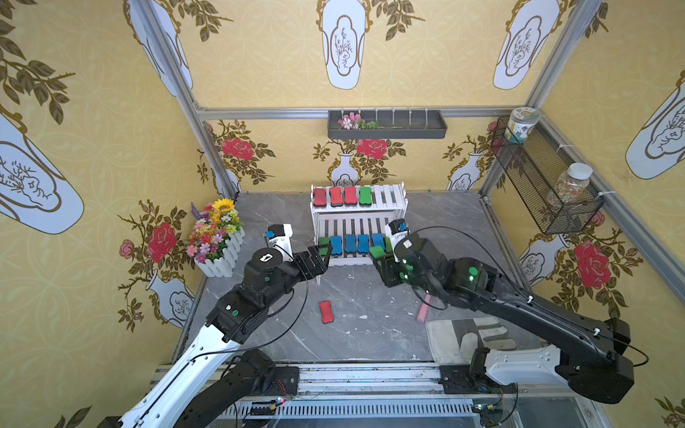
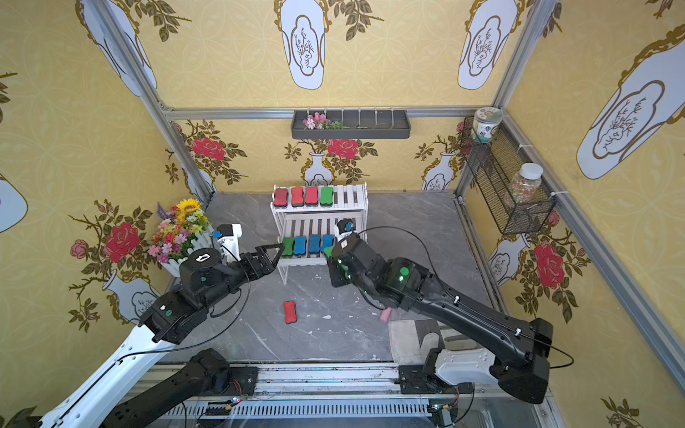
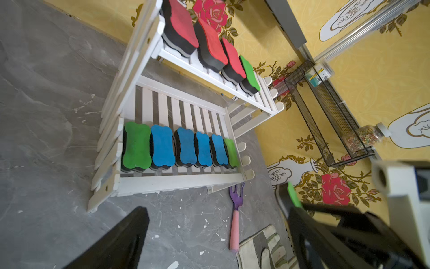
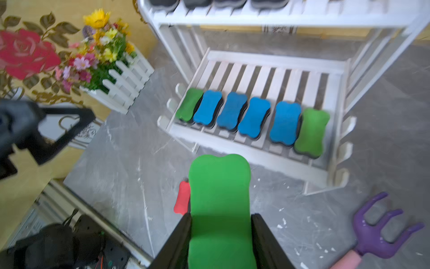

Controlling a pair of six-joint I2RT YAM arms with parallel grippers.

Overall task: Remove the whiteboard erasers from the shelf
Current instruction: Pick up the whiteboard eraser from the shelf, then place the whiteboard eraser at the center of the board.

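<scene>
A grey marble counter [image 1: 352, 333] sits within yellow floral wallpaper [image 1: 278, 74]. In both top views the white shelf [image 1: 389, 198] carries three red and one green whiteboard erasers [image 1: 336, 196] on top; a red eraser [image 1: 326, 311] lies on the counter before it; the left tool [image 1: 323, 256] gapes empty at its lower tier. Left wrist: that tier holds two green, four blue. Right wrist: the right tool [image 4: 221, 217] pinches a green eraser [image 4: 220, 186] just before the shelf.
</scene>
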